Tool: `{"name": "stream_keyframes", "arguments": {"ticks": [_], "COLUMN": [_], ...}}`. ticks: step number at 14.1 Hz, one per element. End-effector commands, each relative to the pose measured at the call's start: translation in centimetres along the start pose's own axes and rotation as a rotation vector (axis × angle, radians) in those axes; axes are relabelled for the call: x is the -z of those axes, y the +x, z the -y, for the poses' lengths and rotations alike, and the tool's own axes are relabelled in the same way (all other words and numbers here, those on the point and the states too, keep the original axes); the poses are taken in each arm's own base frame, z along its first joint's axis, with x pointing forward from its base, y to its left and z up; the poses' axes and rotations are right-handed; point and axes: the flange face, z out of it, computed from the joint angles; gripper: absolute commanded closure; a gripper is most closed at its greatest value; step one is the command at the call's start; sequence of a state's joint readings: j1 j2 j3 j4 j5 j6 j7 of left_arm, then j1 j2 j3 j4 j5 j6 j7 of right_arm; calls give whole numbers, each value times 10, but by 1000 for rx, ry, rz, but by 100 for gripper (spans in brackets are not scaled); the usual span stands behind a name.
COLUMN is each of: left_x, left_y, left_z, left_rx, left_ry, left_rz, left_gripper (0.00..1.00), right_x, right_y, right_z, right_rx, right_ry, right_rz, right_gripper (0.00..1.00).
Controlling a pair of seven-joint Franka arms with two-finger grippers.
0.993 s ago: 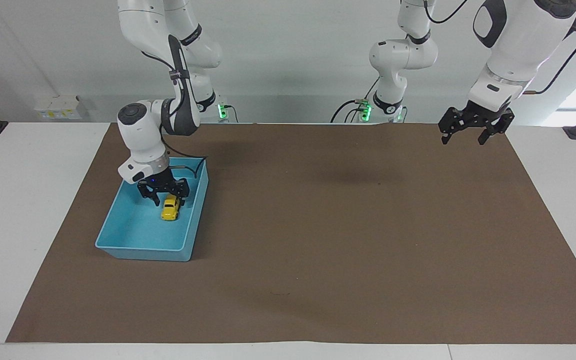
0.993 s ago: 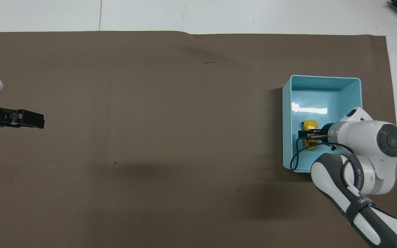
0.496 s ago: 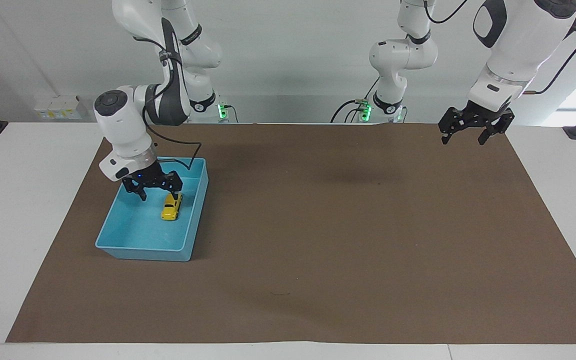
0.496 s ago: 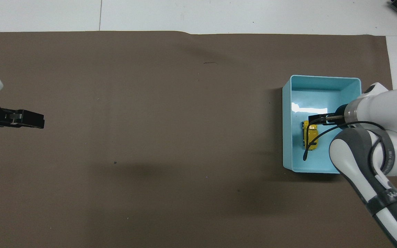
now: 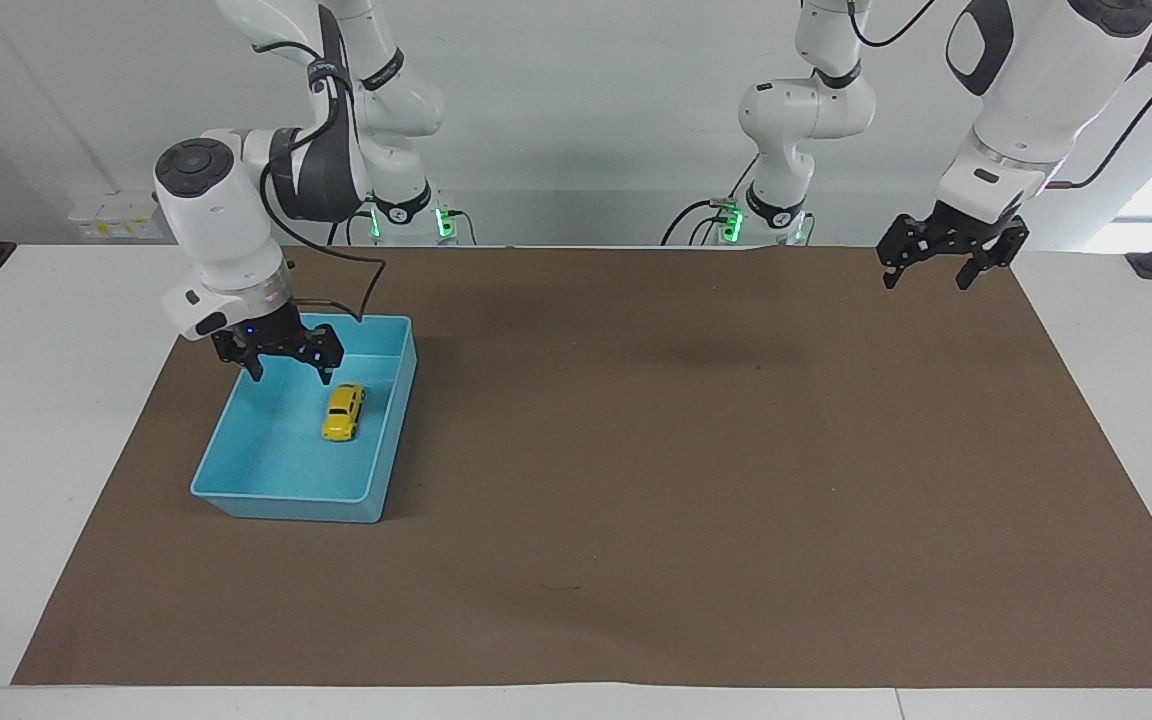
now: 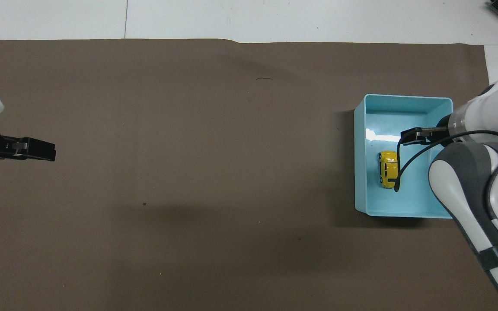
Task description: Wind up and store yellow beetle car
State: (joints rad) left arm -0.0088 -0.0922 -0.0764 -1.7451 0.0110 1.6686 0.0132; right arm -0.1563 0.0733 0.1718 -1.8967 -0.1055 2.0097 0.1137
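Note:
The yellow beetle car (image 5: 343, 412) (image 6: 388, 169) lies on the floor of the blue tray (image 5: 281, 497) (image 6: 359, 172), with nothing touching it. My right gripper (image 5: 292, 376) (image 6: 410, 135) hangs open and empty above the tray, raised clear of the car and off to its side. A black cable from the right wrist crosses over the car in the overhead view. My left gripper (image 5: 924, 282) (image 6: 37, 149) waits open and empty in the air over the brown mat at the left arm's end of the table.
A brown mat (image 5: 636, 480) (image 6: 188, 172) covers most of the white table (image 5: 46, 400). The tray stands on the mat at the right arm's end.
My right gripper, which stood around the car one second ago, has lifted and drawn away from it. The car stays in the tray. The left arm has not moved.

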Motion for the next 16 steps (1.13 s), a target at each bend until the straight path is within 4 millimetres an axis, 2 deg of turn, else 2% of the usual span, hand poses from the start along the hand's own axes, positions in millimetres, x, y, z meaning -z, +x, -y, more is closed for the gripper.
{"name": "stream_keyframes", "arguments": {"ticks": [1,3,10,12,16], "left_x": [5,5,5,5,5], "left_y": [1,1,1,1,1], "left_z": [3,3,3,3,3], "left_rx": [1,1,1,1,1], "left_ry": [-6,-6,-6,-6,-6], "left_rz": [-1,-1,-1,-1,-1], "left_gripper": [0,0,0,0,0], "right_x": [9,23,65,82,132], "right_y": [4,6,1,-4,-9], "right_z": [6,0,-1,-1,-3], "right_rx": [-41,-61,-51,-35,-13], "right_ry": [-5,16,42,88,97], "right_rz": [18,42,84,94,106], "right_gripper": [0,0,0,0,0]}}
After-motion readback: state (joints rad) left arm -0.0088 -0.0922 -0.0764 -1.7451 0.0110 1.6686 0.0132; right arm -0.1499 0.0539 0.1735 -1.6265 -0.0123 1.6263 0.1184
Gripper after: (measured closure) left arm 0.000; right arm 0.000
